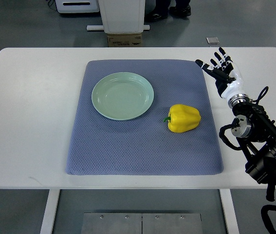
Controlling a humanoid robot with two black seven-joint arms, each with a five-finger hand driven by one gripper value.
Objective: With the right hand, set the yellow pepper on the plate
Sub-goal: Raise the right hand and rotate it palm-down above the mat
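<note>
The right hand hovers over the white bench just off the right edge of the blue mat, its fingers spread and holding nothing. Its arm comes in from the lower right. To the hand's lower left, apart from it, the yellow pepper lies on its side on the mat, green stem pointing left. The pale green plate sits on the mat up and left of the pepper, near it but not touching.
</note>
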